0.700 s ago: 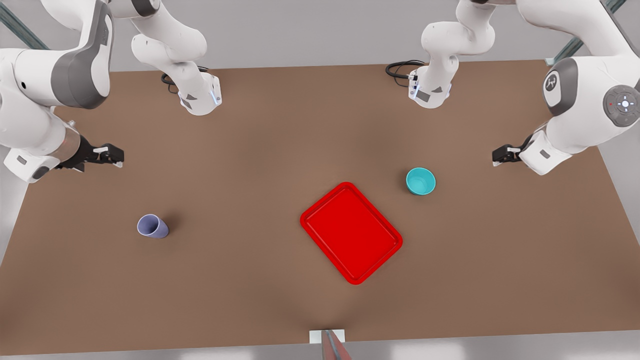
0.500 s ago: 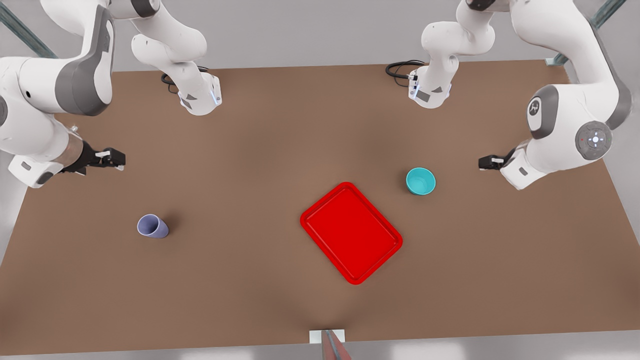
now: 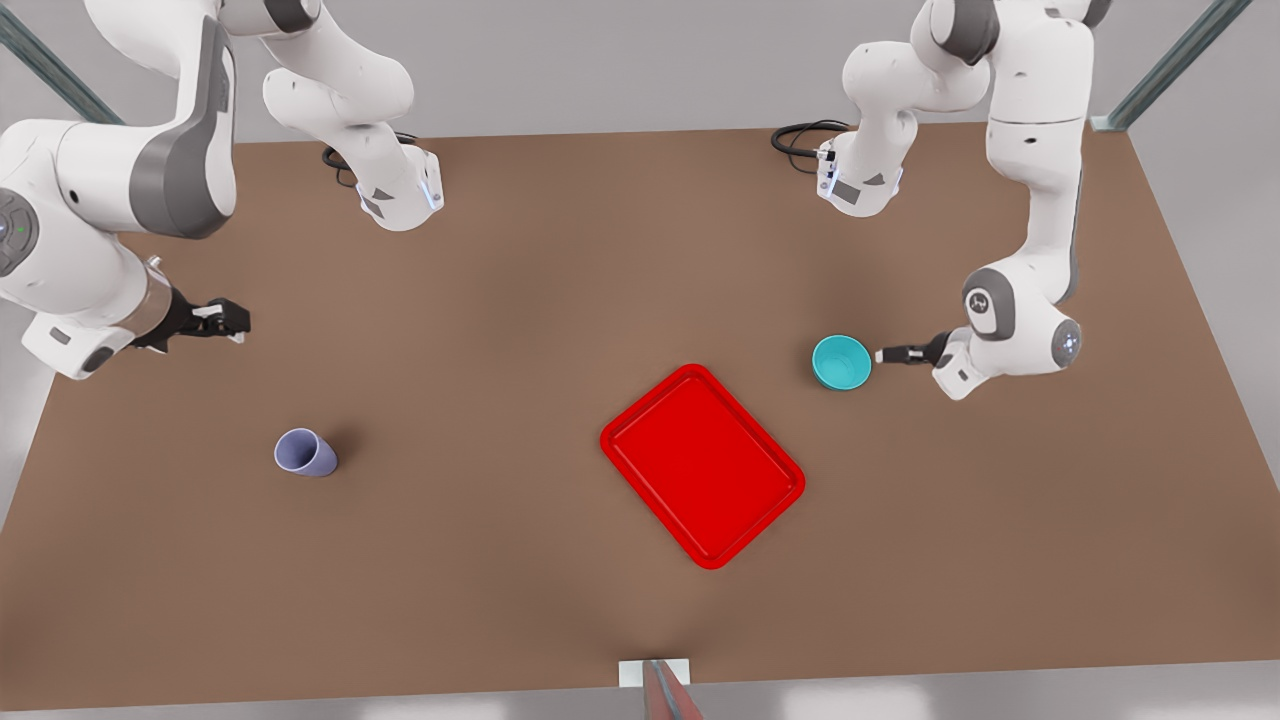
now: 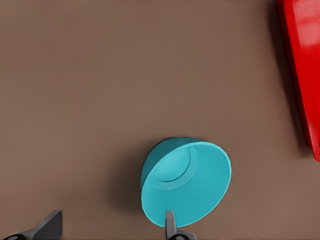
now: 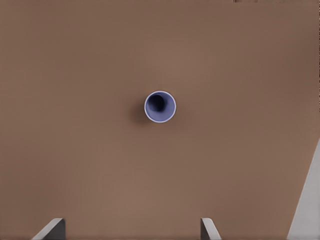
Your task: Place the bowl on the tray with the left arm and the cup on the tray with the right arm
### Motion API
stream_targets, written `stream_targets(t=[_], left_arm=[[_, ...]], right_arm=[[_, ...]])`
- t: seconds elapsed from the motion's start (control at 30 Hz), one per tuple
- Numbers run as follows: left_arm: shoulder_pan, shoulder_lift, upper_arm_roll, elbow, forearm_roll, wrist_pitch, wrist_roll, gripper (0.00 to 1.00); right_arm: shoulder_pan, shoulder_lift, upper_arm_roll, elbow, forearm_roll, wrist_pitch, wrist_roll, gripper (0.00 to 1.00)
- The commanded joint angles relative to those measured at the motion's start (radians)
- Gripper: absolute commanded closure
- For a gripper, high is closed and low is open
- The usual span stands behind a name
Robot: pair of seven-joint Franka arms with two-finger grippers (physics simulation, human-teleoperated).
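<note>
Since the earlier frames, the left claw point(image 3: 882, 355) has been lowered from the front view's right edge to just beside the bowl point(image 3: 841, 362); its fingers point(image 4: 170, 225) are spread, one reaching over the bowl's rim in the left wrist view. Nearest the camera, the tray point(image 3: 702, 466) is seen lying flat on the tabletop point(image 3: 500, 560), bare. The cup point(image 3: 306, 452) is stood upright, well apart, toward the front view's left. Farther back, the right claw point(image 3: 238, 321) is held open high above the cup, barely shifted.
</note>
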Motion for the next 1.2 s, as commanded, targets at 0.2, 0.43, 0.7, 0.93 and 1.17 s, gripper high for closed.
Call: stream_targets(t=[0.2, 0.43, 0.7, 0.93, 1.17], left_arm=[[-0.049, 0.052, -0.015, -0.068, -0.076, 0.155, 0.344, 0.00], [-0.079, 0.049, -0.017, -0.066, -0.088, 0.157, 0.343, 0.46], [-0.089, 0.054, -0.020, -0.063, -0.085, 0.199, 0.344, 0.79], [-0.114, 0.198, -0.202, 0.599, 0.205, -0.305, -0.626, 0.79], [-0.244, 0.594, -0.215, 1.083, 0.233, -0.271, -0.851, 0.79]], right_arm=[[-0.004, 0.004, -0.001, 0.000, -0.011, 0.002, -0.025, 0.00], [-0.004, 0.004, -0.001, -0.006, -0.008, -0.018, -0.024, 0.00], [-0.007, 0.004, -0.001, -0.008, -0.006, -0.041, -0.021, 0.00], [-0.008, 0.006, -0.001, -0.003, -0.005, -0.040, -0.022, 0.00], [-0.017, 0.107, -0.002, -0.011, -0.002, -0.018, 0.016, 0.00]])
